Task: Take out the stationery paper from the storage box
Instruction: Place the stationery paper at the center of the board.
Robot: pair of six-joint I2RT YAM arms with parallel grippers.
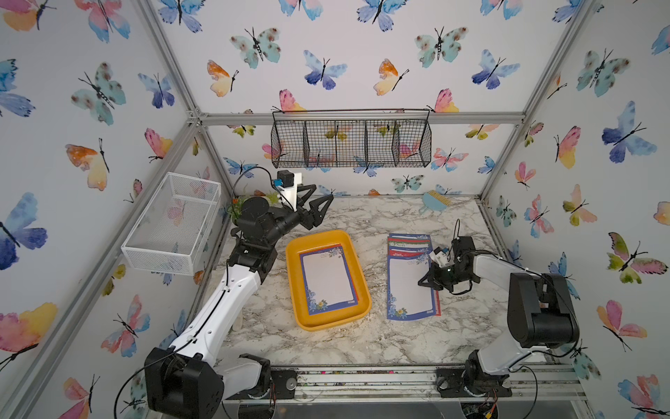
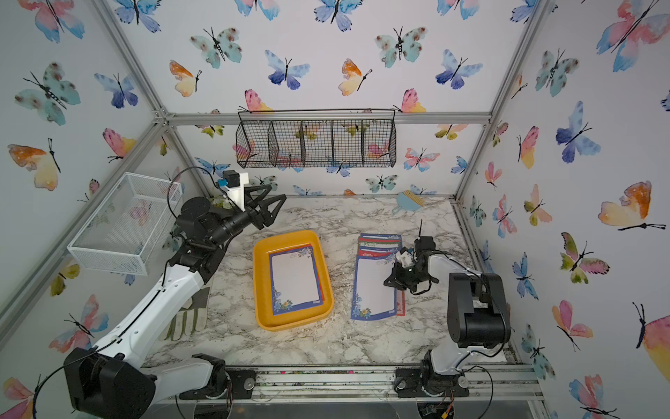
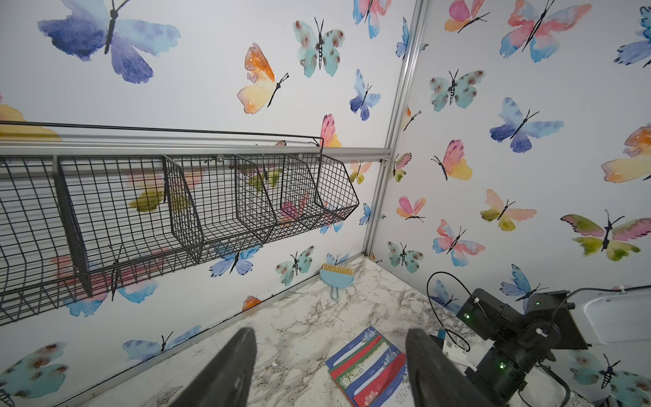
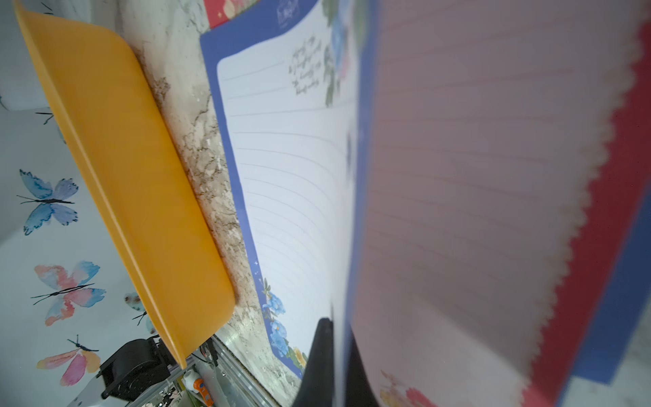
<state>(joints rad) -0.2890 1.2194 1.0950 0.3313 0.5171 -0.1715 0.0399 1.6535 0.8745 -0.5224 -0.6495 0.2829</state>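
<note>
Working surface: marble table (image 1: 362, 341) inside butterfly-papered enclosure. Logged black wire basket (image 1: 351, 141) hung on back wall and white mesh basket (image 1: 174, 225) fixed to left wall, both off the table. Found storage box (image 1: 293, 275) flat on marble left of centre, long side running front to back, slightly skewed. Found stationery paper (image 1: 328, 284) lying inside it, blue floral border uppermost, thin red edge showing along right side. Noted fanned stack (image 1: 409, 243) of more sheets on bare marble right of box, apart from it, with green, red and blue borders stepped toward back wall. Noted top sheet (image 1: 408, 290) of that stack, blue-bordered, curled up along right edge off a red-bordered sheet beneath (right wrist view). Saw right gripper (image 1: 422, 282) closed, pinching that lifted edge between its fingers. Saw left gripper (image 1: 323, 193) raised over left-centre part of table, jaws spread wide with nothing between, aimed toward back wall. Spotted pale work glove (image 2: 185, 319) beside left arm at table's left edge, and small blue brush (image 1: 435, 201) against back wall.
</note>
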